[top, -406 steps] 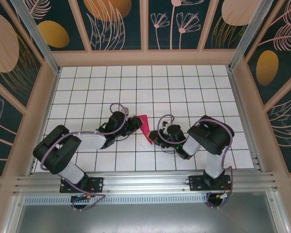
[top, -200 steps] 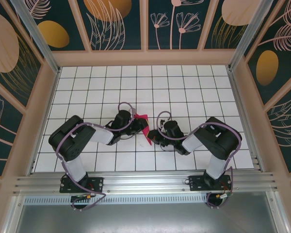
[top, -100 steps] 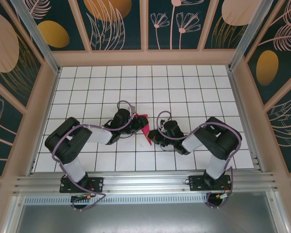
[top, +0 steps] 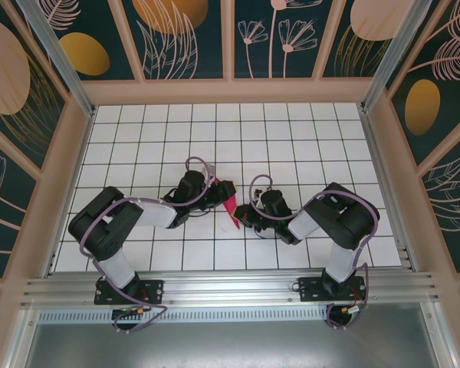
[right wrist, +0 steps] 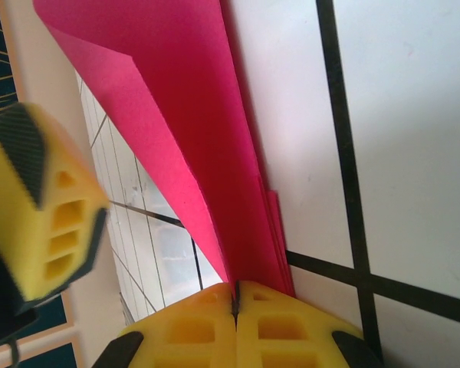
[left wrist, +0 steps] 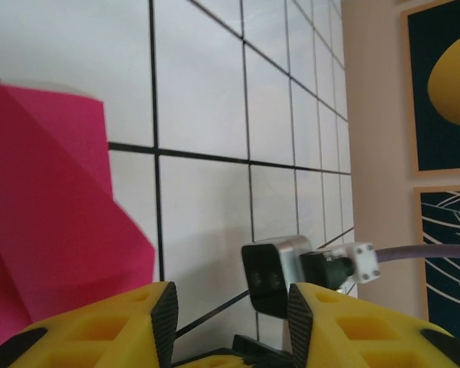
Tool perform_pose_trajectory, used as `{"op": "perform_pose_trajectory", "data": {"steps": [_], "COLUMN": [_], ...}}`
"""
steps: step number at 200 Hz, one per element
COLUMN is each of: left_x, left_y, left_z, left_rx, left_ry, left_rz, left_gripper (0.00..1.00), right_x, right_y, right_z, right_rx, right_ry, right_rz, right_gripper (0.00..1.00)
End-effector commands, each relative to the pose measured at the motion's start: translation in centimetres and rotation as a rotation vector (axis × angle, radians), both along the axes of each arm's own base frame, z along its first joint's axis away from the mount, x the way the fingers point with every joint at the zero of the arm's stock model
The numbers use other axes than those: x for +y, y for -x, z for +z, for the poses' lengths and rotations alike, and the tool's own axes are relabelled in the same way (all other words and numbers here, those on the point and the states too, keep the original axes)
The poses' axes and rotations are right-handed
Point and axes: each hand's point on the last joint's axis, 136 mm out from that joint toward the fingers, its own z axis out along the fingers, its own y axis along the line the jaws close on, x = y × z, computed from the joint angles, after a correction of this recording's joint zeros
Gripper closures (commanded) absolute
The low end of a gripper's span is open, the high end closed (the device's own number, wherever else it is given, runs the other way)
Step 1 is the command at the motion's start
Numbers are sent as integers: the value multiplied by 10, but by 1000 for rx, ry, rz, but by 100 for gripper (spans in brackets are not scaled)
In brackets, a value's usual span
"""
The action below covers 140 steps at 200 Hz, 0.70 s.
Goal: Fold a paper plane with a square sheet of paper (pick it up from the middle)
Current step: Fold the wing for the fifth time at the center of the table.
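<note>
The square sheet of paper is folded into a narrow magenta paper plane (top: 231,204) in the middle of the white grid table (top: 291,138). My right gripper (top: 242,217) holds its near pointed end. In the right wrist view the yellow fingers (right wrist: 291,326) of my right gripper (right wrist: 236,295) are pressed together on the layered paper plane (right wrist: 184,115), which rises away from them. My left gripper (top: 217,192) sits over the far part of the plane. In the left wrist view my left gripper (left wrist: 231,307) is open with the right wrist camera just beyond its pads, and the paper plane (left wrist: 54,207) lies left of its left finger.
The right wrist camera (left wrist: 274,277) sits close in front of the left jaws. A left finger (right wrist: 38,207) looms beside the paper in the right wrist view. Pink frame walls (top: 230,90) ring the table. An aluminium rail (top: 230,291) runs along the near edge.
My left gripper has opened and let go of the paper's flap, staying close to it. My right gripper keeps its hold, and the plane has barely shifted.
</note>
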Motion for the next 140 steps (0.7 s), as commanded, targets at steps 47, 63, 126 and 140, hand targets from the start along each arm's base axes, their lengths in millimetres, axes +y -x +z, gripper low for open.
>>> {"op": "perform_pose_trajectory", "data": {"steps": [47,63,126,140], "left_x": [-6,-1,5,3], "left_y": [-1,-2,-5,-6], "left_z": [-20,-22,6,8], "left_rx": [35,36,-35,-43], "left_ry": [19,6,44,51], "left_rz": [-17,7,41,30], "left_gripper": [55,56,52,52], "right_x": [-14,-14,-14,-16], "right_y": [13,13,11,12], "right_z": [-42,-43,-45,-48], "right_rx": [117,118,121,132], "right_ry": [133,144,192,207], "right_rz": [1,3,24,26], "right_gripper": [100,100,98,99]}}
